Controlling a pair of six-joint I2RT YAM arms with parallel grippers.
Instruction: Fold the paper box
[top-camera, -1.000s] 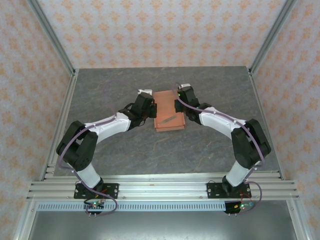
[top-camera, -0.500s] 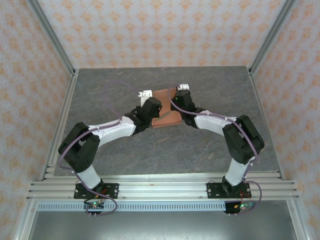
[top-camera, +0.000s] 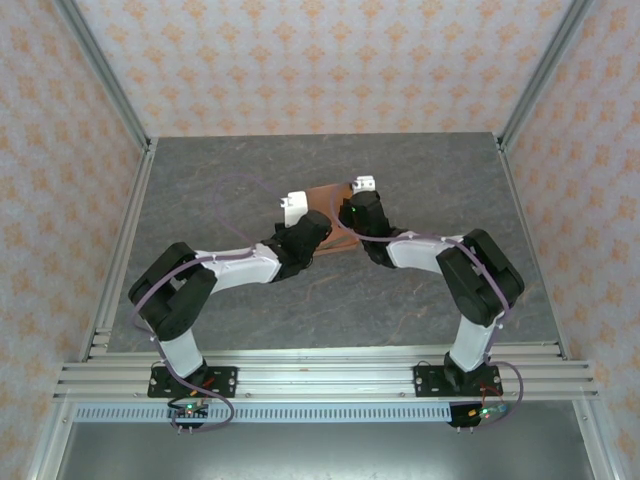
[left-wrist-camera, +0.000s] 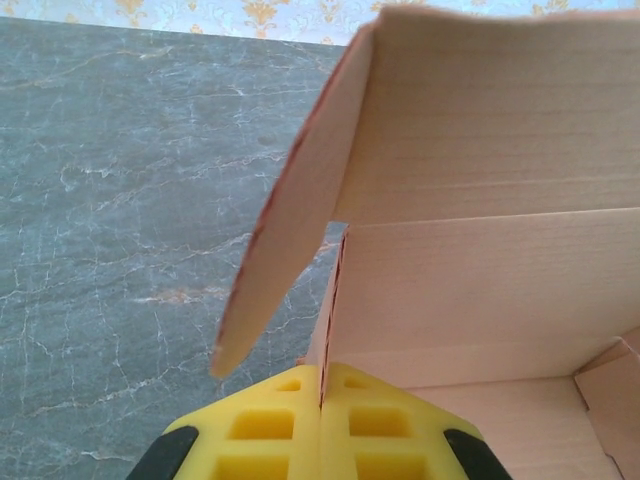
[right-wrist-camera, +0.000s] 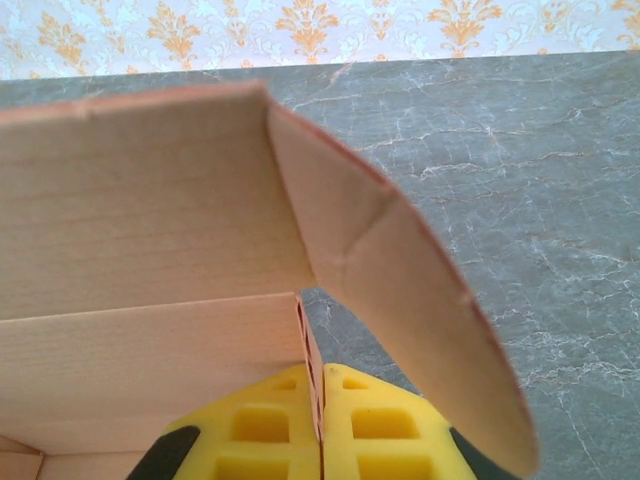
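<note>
Two side walls of the paper box (left-wrist-camera: 480, 290) are clamped, one in the left gripper (left-wrist-camera: 322, 405), the other in the right gripper (right-wrist-camera: 320, 405), holding it between them mid-fold; next, probably, the curved flap (left-wrist-camera: 285, 240) ahead needs tucking inward.

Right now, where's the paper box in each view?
Top external: paper box, mid-table, slightly toward the far edge.
Left wrist: paper box, right half, one flap hanging at its left.
Right wrist: paper box, left half, one flap curving down at right.
Shared landmark: grey marble table.
</note>
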